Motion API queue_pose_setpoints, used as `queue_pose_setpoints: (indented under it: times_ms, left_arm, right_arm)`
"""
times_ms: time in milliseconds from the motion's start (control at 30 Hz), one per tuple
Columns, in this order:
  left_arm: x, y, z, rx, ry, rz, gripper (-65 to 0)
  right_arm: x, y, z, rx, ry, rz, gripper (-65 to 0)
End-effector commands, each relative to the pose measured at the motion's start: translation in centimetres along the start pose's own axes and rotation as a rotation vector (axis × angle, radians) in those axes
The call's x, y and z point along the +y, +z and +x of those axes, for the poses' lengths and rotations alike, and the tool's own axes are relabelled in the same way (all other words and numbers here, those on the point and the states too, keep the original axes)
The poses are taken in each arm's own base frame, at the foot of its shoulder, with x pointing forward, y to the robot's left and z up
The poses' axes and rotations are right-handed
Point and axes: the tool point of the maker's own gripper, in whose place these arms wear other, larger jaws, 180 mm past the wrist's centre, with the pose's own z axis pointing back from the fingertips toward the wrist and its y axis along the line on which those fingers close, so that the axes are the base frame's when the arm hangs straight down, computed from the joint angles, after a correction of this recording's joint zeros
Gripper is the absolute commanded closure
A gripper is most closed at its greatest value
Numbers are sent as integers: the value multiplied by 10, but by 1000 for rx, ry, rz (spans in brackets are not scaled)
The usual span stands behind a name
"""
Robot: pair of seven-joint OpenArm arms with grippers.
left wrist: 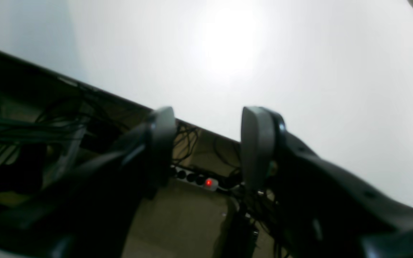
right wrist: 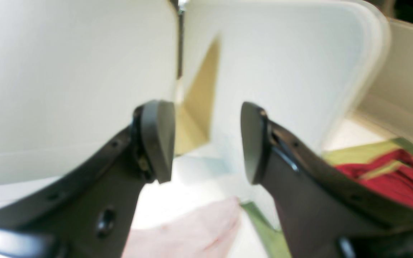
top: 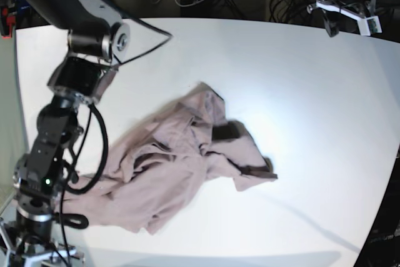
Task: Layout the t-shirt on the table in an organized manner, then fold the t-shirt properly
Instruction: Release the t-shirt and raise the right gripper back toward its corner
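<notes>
L gripper [left wrist: 208, 143] fills the lower frame, jaws apart w/ nothing btwn them, pale pads [left wrist: 255, 143] facing in. Behind: white table [left wrist: 299, 89], glossy, bright glare near centre, edge running diagonally. Below the edge: dark cables [left wrist: 48, 122], power strip [left wrist: 195, 179] w/ red light on.

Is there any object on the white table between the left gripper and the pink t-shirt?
Nothing visible is in the way. In the base view, only bare white tabletop lies between the dark left gripper, at the far edge, and the crumpled, dusty mauve-pink cloth t-shirt. The gripper's grey pads stand apart, holding nothing.
</notes>
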Motion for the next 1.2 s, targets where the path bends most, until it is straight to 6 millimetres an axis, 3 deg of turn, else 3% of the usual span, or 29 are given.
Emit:
queue_pose_setpoints:
  times_ms: [0,100,233,367,500,600,800,1167]
  left_arm:
    - [0,2,9,-32,-8,-5,-298]
    - [-1,1,11,-39,-7,-7,-298]
    - [-4,-3,18,-60,-3,-12,-298]
    - [-5,-4,21,-67,-2,-14,-298]
    - [-5,-5,22,-70,0,-15,-298]
    - [-5,-5,21,-70,3,-14,-298]
    - [-5,-4,21,-70,7,-11,-298]
    - [-4,-5,21,-69,7,-9,-298]
  right_arm:
    - [4,7,6,-28,-2,12,-305]
    - [34,42,-28,38,28,103,-306]
    - [93,108,-89,198,31,274,-306]
    - [132,169,-122,311,23,411,-306]
    - [172,229,-143,398,23,569,-306]
    - [192,262,-160,459,27,649,-306]
    - [209,281,-205,570,81,705,-306]
    - [222,271,-228,601,124,727,-306]
